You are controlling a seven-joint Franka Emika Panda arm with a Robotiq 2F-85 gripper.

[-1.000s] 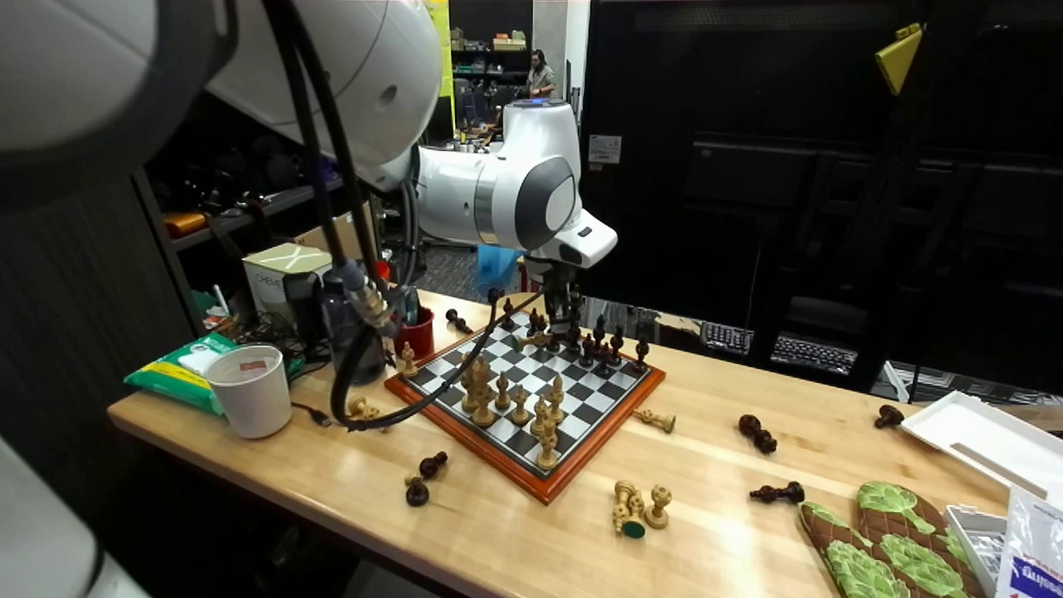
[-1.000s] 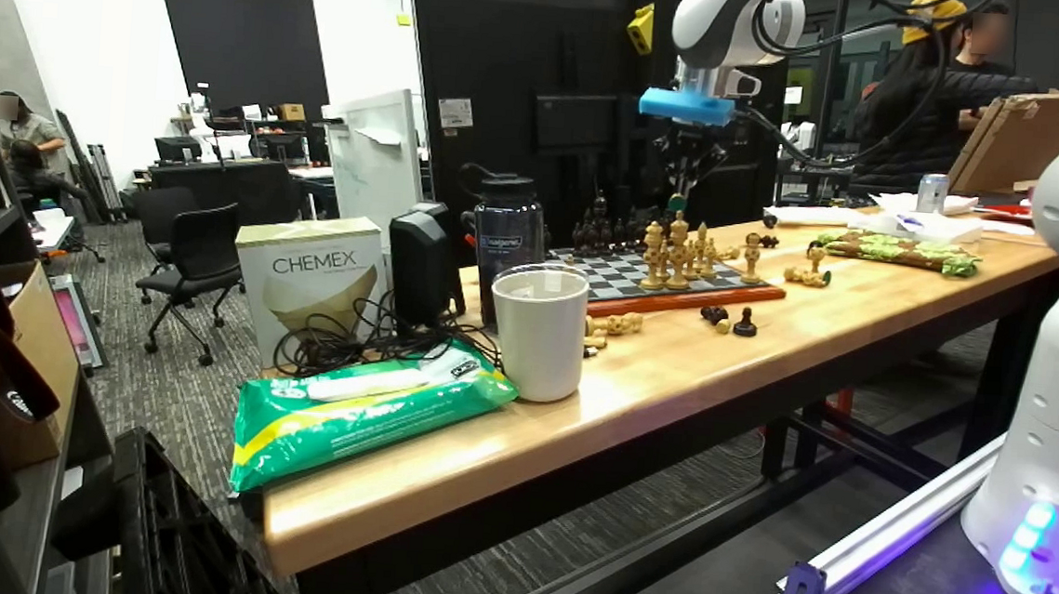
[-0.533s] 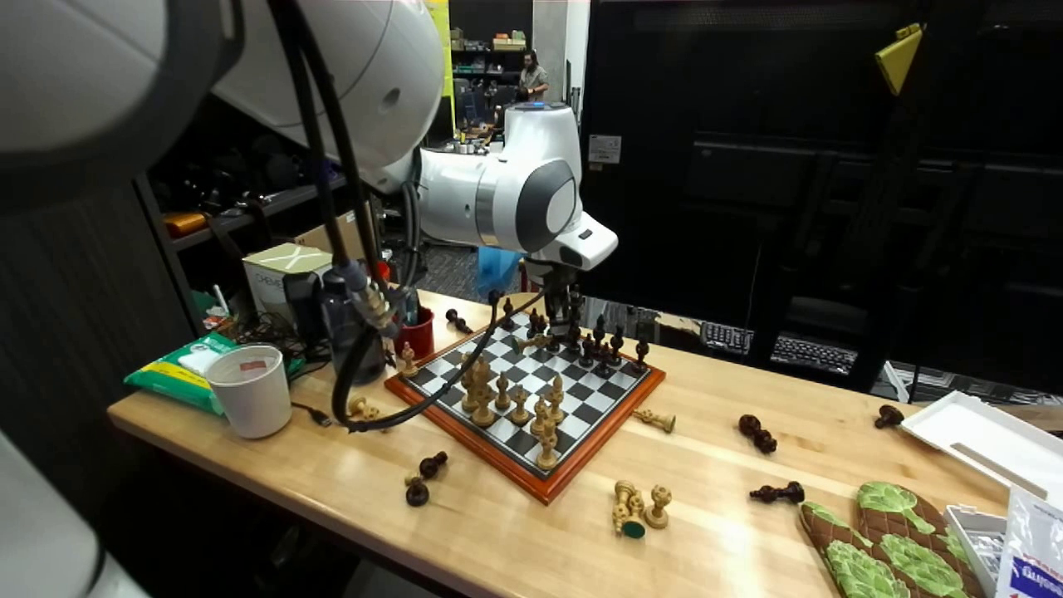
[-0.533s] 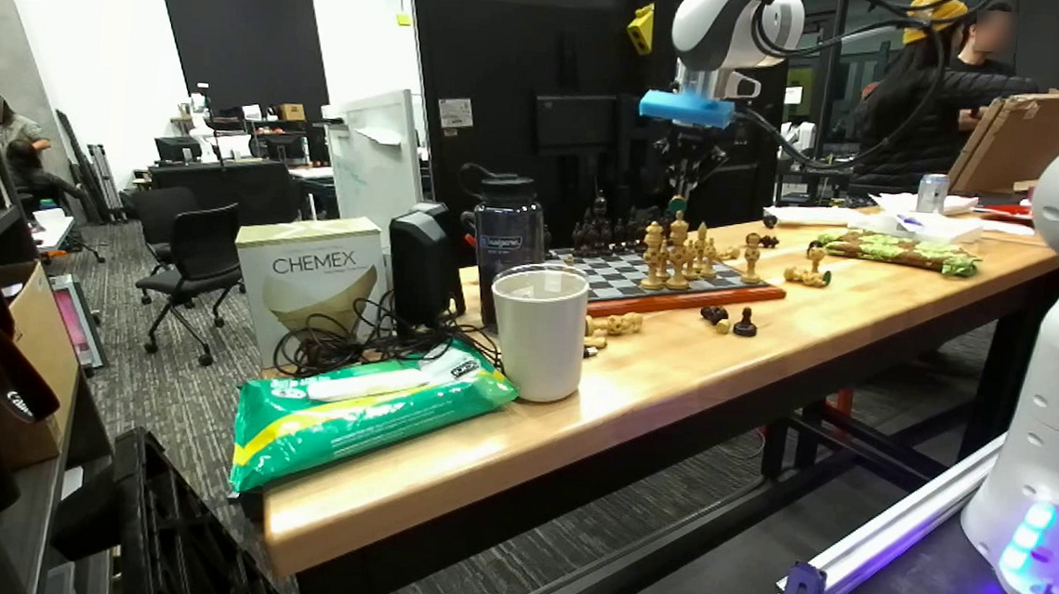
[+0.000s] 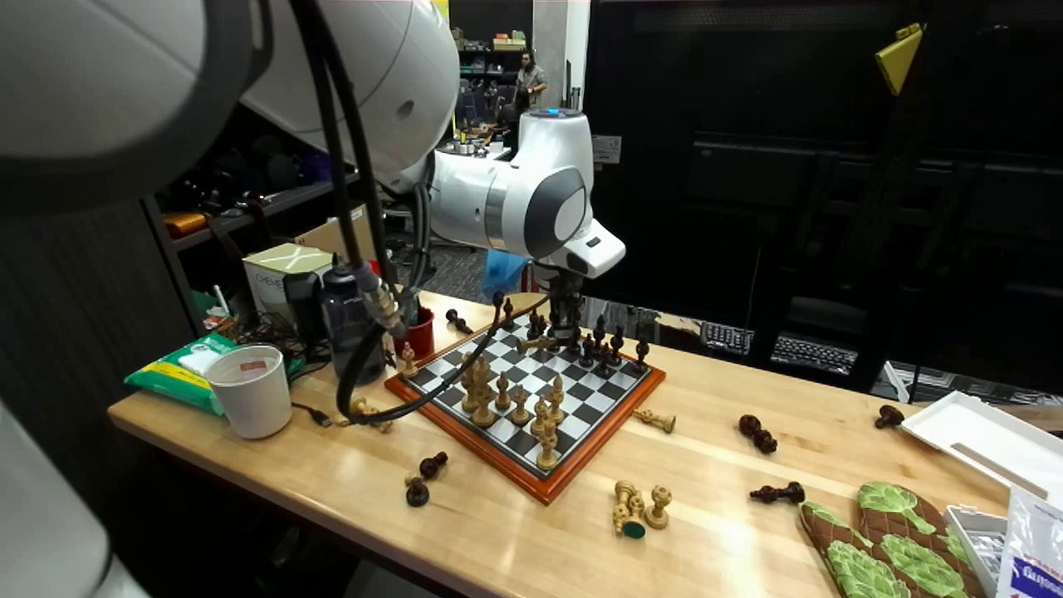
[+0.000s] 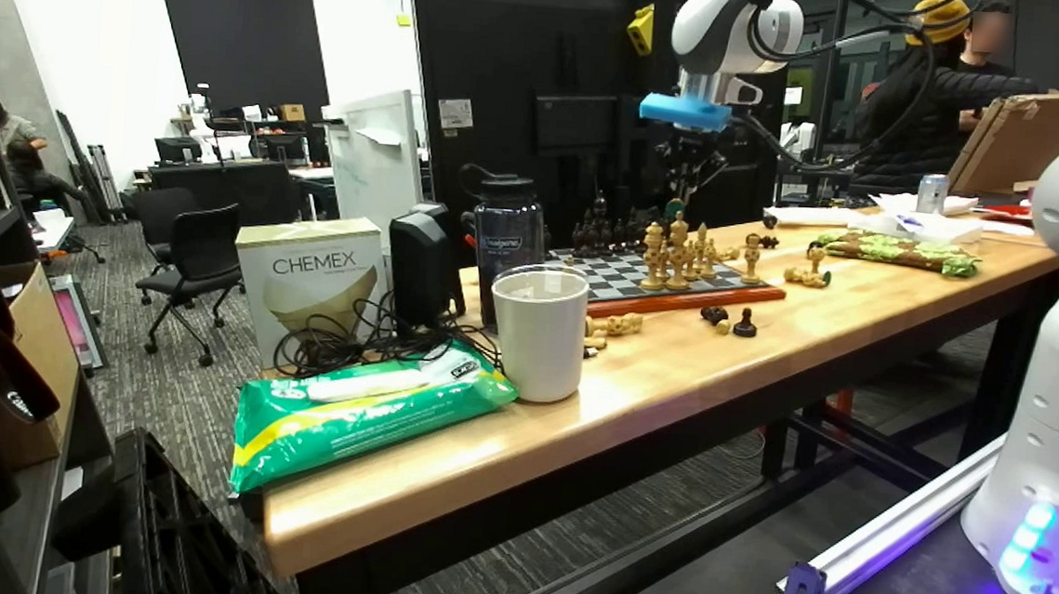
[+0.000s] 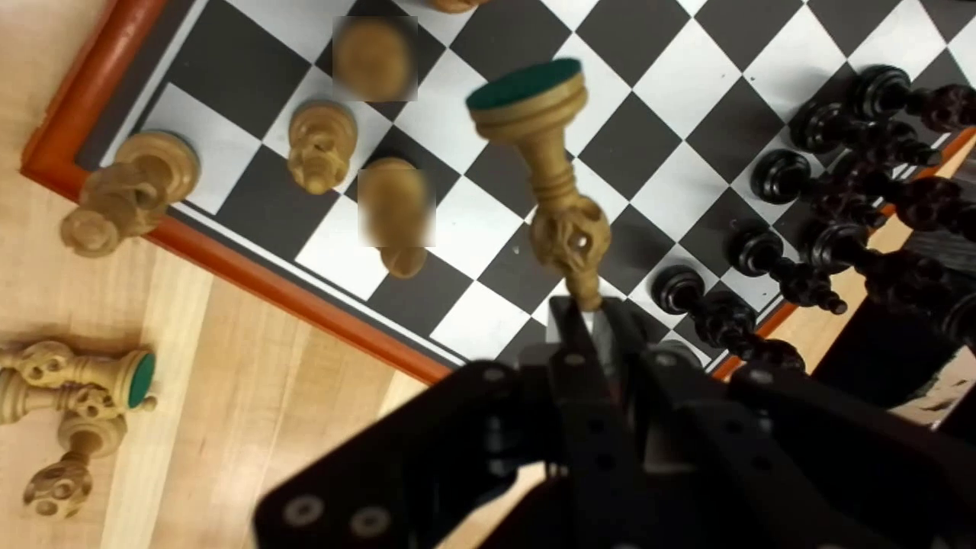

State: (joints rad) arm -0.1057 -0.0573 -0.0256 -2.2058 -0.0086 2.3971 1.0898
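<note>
A large black panel [image 6: 509,53] stood behind the wooden desk [image 5: 714,515], and grey carpet [image 6: 177,403] spread below. On the desk lay a chessboard [image 5: 490,452] with a red-brown rim.

The gripper [image 7: 593,309] was over the board, its jaws drawn almost together on the narrow head of a light chess piece [image 7: 555,183]. It held that piece tipped on its side, the green base pointing away from the jaws. In an exterior view the piece showed near the dark pieces [image 5: 616,342], which stood along the board's edge toward the black panel. Standing light pieces [image 5: 520,409] were gathered nearer the opposite edge, and a lone light piece [image 5: 408,361] stood at the board's corner closest to a red cup [image 5: 422,336].

Between the board and the desk's near long edge was a dark pair [image 5: 432,465]; a small light group [image 5: 636,507] rested beside the board's near corner. Leaf-patterned oven mitts [image 5: 905,548] lay farther along the desk. At its opposite end, a green packet [image 6: 372,416] lay by the corner, next to a white cup [image 6: 537,344], with a bottle [image 6: 509,221] behind the cup and a box [image 6: 307,281] behind the packet.
</note>
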